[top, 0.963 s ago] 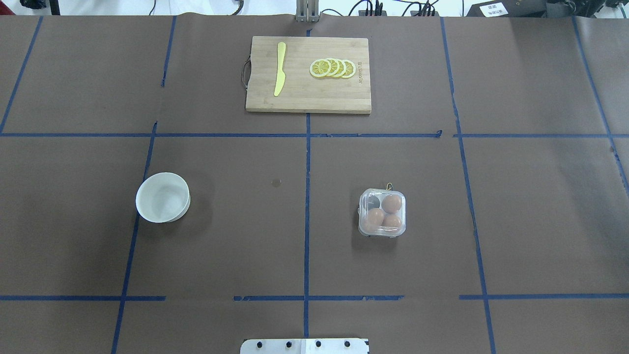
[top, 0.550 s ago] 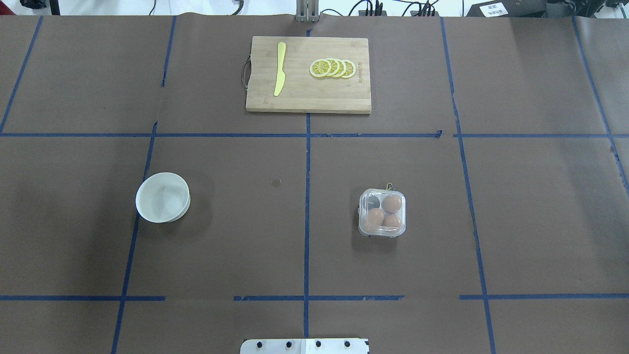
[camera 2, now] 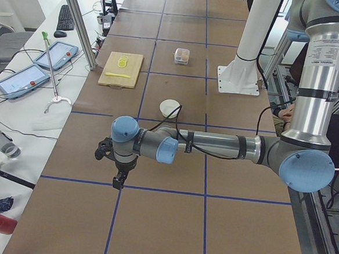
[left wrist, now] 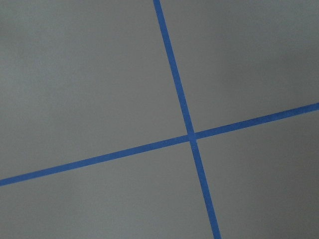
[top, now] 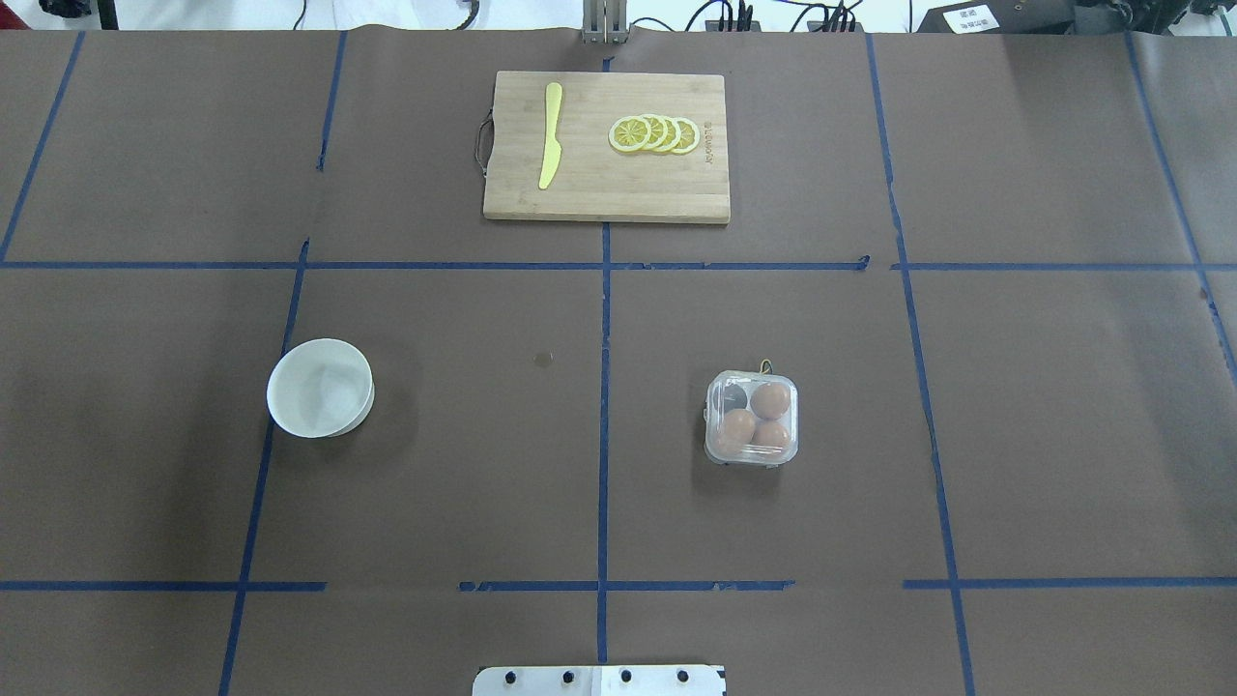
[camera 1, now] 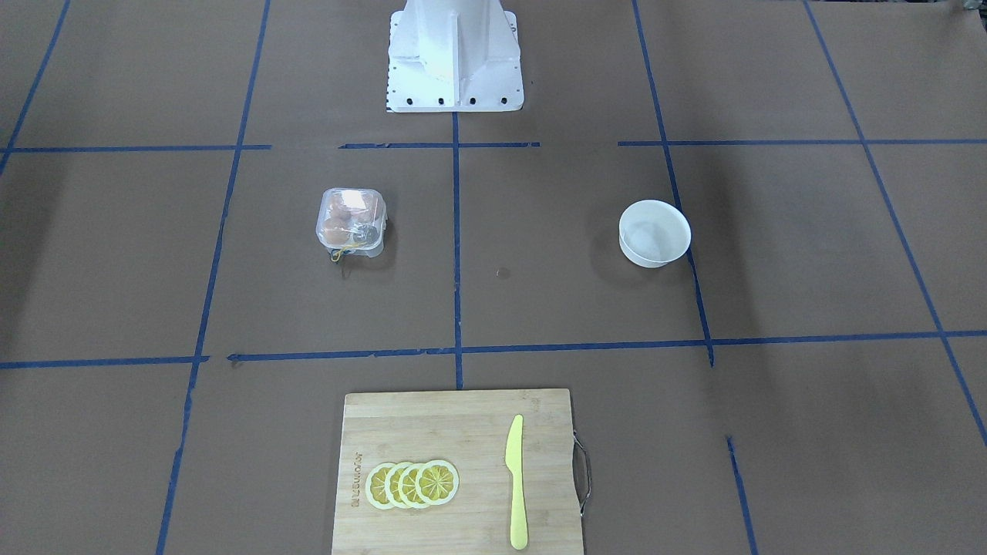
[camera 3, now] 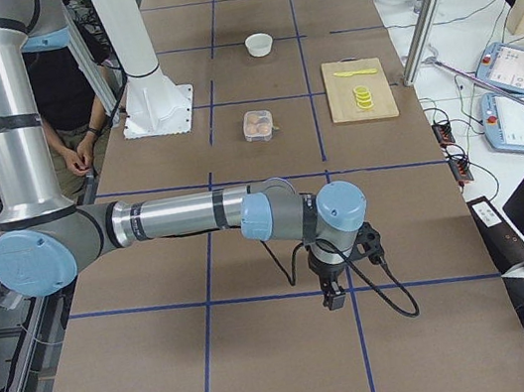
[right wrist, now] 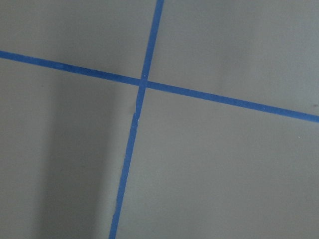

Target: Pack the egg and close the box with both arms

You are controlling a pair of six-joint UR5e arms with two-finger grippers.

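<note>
The clear box stands right of the table's middle, its lid down; it also shows in the front view. Three orange-brown eggs sit in it, one egg at the back right; the back left cup is dark and empty. A yellow string pokes out behind it. My left gripper hangs well above the table's far left end, seen only in the left side view. My right gripper hangs well above the far right end, seen only in the right side view. I cannot tell whether either is open or shut. Both wrist views show only brown paper and blue tape.
An empty white bowl stands left of the middle. A wooden cutting board at the far edge carries a yellow knife and lemon slices. The white pedestal stands at the robot's side.
</note>
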